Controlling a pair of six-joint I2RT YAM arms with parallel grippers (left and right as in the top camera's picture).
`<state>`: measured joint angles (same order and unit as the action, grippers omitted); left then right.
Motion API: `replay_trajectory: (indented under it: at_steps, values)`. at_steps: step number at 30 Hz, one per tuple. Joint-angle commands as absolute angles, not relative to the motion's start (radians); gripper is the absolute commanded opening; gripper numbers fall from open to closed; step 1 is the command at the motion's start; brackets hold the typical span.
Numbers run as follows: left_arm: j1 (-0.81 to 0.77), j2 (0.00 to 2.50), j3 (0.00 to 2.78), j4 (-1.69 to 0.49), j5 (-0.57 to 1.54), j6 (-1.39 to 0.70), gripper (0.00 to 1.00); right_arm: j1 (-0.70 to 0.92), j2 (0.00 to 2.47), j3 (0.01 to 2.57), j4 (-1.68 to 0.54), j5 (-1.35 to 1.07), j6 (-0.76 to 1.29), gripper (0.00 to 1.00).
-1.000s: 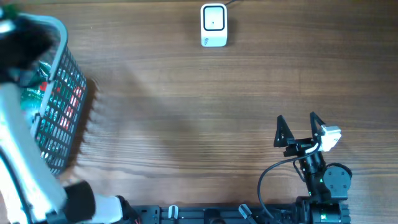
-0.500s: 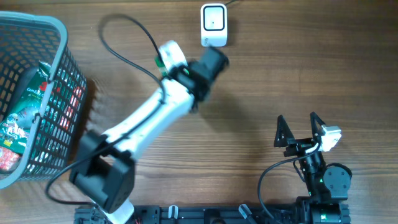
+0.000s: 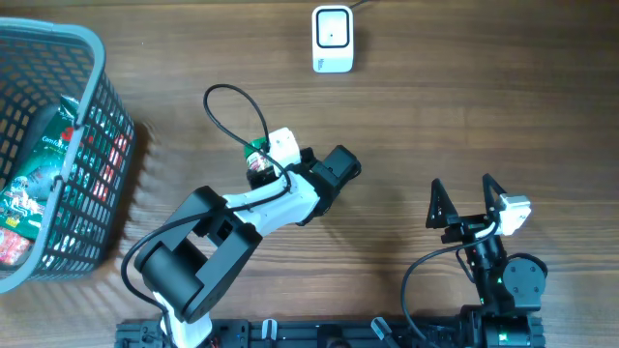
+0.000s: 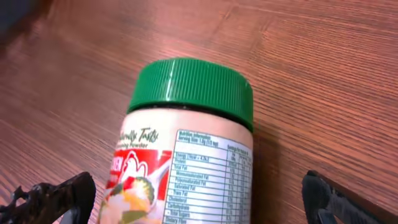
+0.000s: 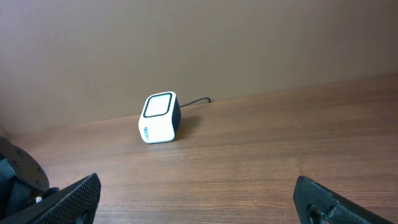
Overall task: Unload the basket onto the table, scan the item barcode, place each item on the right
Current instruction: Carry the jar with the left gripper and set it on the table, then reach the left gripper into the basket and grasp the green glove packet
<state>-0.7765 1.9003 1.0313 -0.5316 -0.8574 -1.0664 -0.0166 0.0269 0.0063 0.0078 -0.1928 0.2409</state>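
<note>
Left wrist view: the green-lidded jar [image 4: 186, 124] rests on the brown wood-grain table [image 4: 311, 62], untouched between the wide-spread fingers of the left gripper [image 4: 198, 180], while the right gripper [image 5: 196, 186], equally wide and empty, faces the white scanner [image 5: 158, 118] before a plain brown wall [image 5: 186, 43].

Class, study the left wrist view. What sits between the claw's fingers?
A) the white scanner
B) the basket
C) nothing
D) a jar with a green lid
D: the jar, with its green lid, shows between the dark fingers of the open left claw, with a gap on each side.
</note>
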Motion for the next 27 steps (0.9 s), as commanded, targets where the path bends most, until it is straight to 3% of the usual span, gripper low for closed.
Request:
replay_trajectory:
  at_steps: [1, 5, 9, 12, 15, 16, 19, 22, 27]
  values:
    - [-0.791, 1.888, 1.044, -0.530, -0.970, -0.886, 1.00, -0.013, 0.021, 0.005, 0.014, -0.183, 0.246, 1.00]
    - [-0.798, 1.756, 1.103, -0.558, -1.119, -0.766, 1.00, -0.013, 0.021, 0.005, 0.014, -0.183, 0.246, 1.00]
    - [-0.714, 1.441, 1.378, -0.565, -1.122, -0.506, 1.00, -0.014, 0.021, 0.005, 0.014, -0.183, 0.246, 1.00]
    - [-0.442, 1.250, 1.565, -0.665, -0.826, -0.532, 0.99, -0.013, 0.021, 0.005, 0.014, -0.183, 0.245, 1.00]
    - [0.100, 1.113, 1.590, -0.901, -0.570, -0.837, 1.00, -0.013, 0.021, 0.005, 0.014, -0.183, 0.246, 1.00]
    - [0.289, 1.111, 1.590, -0.987, -0.495, -0.875, 1.00, -0.013, 0.021, 0.005, 0.014, -0.183, 0.246, 1.00]
    - [0.657, 1.213, 1.573, -1.132, -0.289, -0.884, 1.00, -0.013, 0.021, 0.005, 0.014, -0.183, 0.245, 1.00]
    - [0.836, 1.378, 1.522, -1.194, -0.157, -1.003, 1.00, -0.013, 0.021, 0.005, 0.014, -0.183, 0.246, 1.00]
    - [0.859, 1.609, 1.496, -1.200, -0.131, -1.026, 1.00, -0.013, 0.021, 0.005, 0.014, -0.183, 0.246, 1.00]
